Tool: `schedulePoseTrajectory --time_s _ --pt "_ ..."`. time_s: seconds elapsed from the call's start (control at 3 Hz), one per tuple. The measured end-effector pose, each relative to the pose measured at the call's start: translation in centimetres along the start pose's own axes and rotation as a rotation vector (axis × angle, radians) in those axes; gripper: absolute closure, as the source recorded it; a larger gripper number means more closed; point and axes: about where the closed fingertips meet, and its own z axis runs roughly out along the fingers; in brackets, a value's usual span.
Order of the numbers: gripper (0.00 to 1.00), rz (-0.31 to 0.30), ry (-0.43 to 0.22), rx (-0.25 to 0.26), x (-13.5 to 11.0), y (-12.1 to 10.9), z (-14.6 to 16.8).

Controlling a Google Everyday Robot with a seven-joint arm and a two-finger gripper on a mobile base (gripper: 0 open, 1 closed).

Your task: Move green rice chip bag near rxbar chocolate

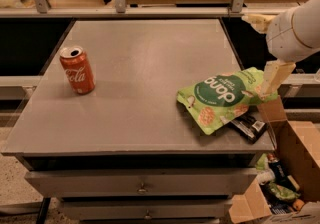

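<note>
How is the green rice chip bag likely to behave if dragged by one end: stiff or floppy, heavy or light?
Probably floppy: the green rice chip bag looks crinkled and drapes partly over the rxbar chocolate. Likely light for its size, a puffy snack pouch. Its wrapper may slide on the smooth table. The pincer sits at its right end.
</note>
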Motion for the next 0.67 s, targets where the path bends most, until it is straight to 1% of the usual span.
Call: schedulePoseTrajectory --time_s 0.33,0.67 --pt "0.0 -0.05 -0.02 -0.051 0.24 0.21 -0.04" --pt "0.0 -0.056 -0.022 -0.059 0.18 0.35 -0.13"
